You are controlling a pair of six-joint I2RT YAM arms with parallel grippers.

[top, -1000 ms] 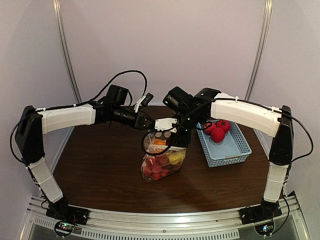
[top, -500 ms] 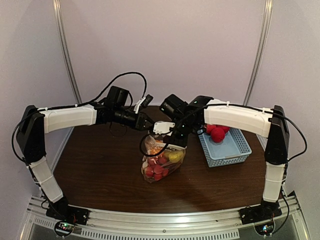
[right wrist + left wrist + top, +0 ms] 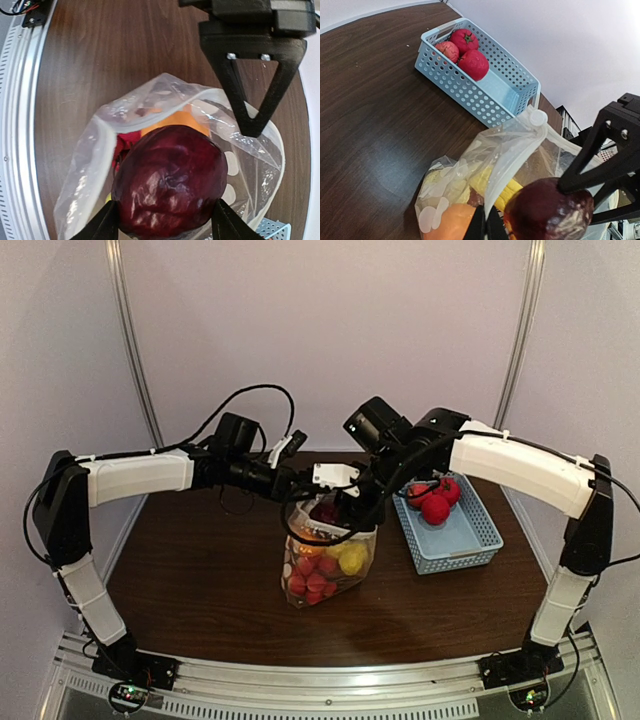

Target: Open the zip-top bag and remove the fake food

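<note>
On the left: upper arm rising from the base, white forearm running level toward mid-table, left gripper [image 3: 290, 485] ending at the left rim of the bag [image 3: 325, 565]. Fingers pressed together on a fold of the rim film, holding the mouth up and open.

On the right: upper arm climbing from the base, long white forearm sloping up and leftward, right gripper [image 3: 348, 502] pointing down into the bag mouth. Fingers spread around the purple fruit [image 3: 170, 185], clamping it on both sides at the mouth, above the other contents, with clear film ringing it.

Standing upright mid-table on the dark brown wood table [image 3: 180, 580], bag near the basket [image 3: 480, 540] on its left, with a gap between. Pale walls [image 3: 330, 340] behind and to both sides, with two metal strips [image 3: 130, 340] running up them. Ribbed metal rail [image 3: 330, 680] along the near edge under both bases.

Counted: two arms, one bag, one light-blue basket, one purple fruit in the grip. In the basket, three red fruits [image 3: 465, 50], bunched at its far end. Inside the bag, one orange fruit [image 3: 452, 225], some yellow fruit [image 3: 350, 558], and a cluster of small red pieces [image 3: 312, 580], too bunched to count.
</note>
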